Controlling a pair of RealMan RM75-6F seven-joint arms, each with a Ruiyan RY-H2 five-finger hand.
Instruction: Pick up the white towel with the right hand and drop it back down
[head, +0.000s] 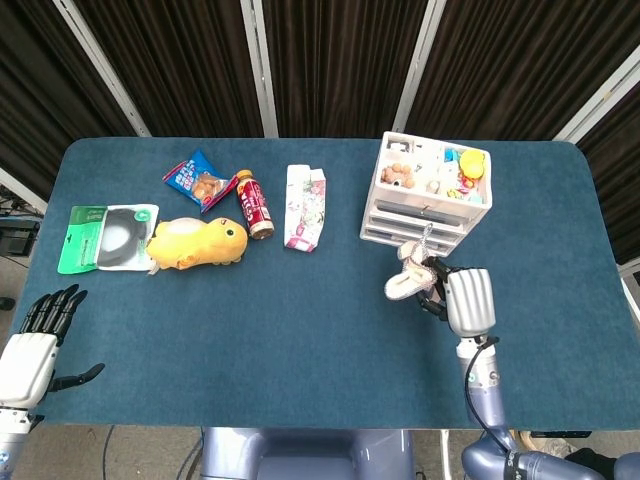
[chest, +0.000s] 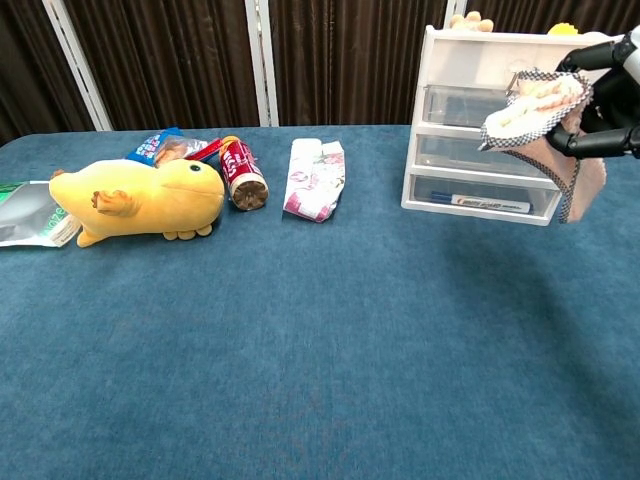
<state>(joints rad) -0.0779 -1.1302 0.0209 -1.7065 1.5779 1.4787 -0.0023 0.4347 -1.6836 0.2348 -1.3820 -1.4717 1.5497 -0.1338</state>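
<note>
Head view: right hand (head: 468, 300) up off the counter (head: 300, 330), in front of the drawer unit (head: 427, 195).
Chest view: same hand at far right edge, partly cut off; its fingers (chest: 590, 140) clamped on the white towel (chest: 545, 115).
Towel pos: in the air, well above the counter, in front of the drawers' upper part; one flap hangs down below the hand.
Left hand (head: 35, 345): near left counter edge, holds nothing, fingers apart.
Handling (est.): towel looks soft, limp, light; bunches and droops, checked trim at the edge. Not fragile, no slip worry. Best taken by a bunched fold near the middle, as now; a corner hold would let it swing toward the drawers.
Step (est.): lift done; release not yet done.
Counts: 1 towel, 1 drawer unit w/ 3 drawers, 1 yellow plush (head: 197, 243), 1 bottle (head: 255, 205), 1 blue snack bag (head: 197, 180), 1 green-white packet (head: 108, 237), 1 patterned pouch (head: 305, 207).
Top tray of drawers: small toys, too small to count.
</note>
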